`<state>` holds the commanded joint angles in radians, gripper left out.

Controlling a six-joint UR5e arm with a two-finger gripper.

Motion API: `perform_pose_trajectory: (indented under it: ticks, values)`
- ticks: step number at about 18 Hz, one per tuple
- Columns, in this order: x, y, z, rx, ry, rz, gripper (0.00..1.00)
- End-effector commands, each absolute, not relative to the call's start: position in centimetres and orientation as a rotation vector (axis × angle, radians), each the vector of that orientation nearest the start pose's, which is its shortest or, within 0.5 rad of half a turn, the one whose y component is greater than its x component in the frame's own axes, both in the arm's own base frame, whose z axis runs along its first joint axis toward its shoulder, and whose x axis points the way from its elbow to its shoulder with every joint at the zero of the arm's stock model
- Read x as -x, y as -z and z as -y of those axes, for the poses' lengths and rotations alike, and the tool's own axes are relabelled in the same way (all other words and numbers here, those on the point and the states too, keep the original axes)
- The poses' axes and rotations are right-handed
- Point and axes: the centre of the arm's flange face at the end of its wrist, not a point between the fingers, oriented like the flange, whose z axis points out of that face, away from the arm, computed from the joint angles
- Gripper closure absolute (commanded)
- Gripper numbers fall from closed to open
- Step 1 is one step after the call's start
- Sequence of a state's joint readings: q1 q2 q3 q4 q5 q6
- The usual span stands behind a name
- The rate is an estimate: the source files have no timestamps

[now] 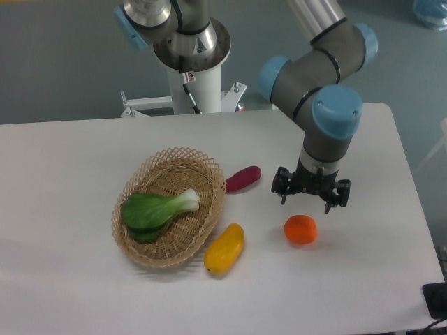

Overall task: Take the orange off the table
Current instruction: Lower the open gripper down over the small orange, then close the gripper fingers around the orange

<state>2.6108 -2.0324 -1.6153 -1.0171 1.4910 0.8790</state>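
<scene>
Hovering just behind the small round bright-orange orange (301,229) on the white matte table (70,279), the spread black two-finger gripper (310,200) should be centred over the fruit before descent.

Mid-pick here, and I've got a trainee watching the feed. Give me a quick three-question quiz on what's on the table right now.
1. True or false: the gripper is already closed around the orange.
2. What lies inside the wicker basket?
A. the yellow mango-like fruit
B. the leafy green vegetable
C. the purple vegetable
3. Fill in: the yellow mango-like fruit lies on the table just outside the basket's ____ rim (near or far from the camera).

Key
1. False. The fingers are spread and above and behind the orange, which sits alone on the table.
2. B. The leafy green vegetable lies in it; the purple vegetable lies outside.
3. Near.
</scene>
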Motion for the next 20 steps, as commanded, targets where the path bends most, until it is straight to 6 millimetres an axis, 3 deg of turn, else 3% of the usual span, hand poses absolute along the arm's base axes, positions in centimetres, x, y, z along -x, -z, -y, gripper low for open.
perform_pose_trajectory:
  ticks: [8, 20]
  values:
    - [49.0, -25.1, -45.1, 3.032, -0.007, 0.234, 0.0]
    - [49.1, -22.5, -45.5, 3.037, -0.031, 0.218, 0.0]
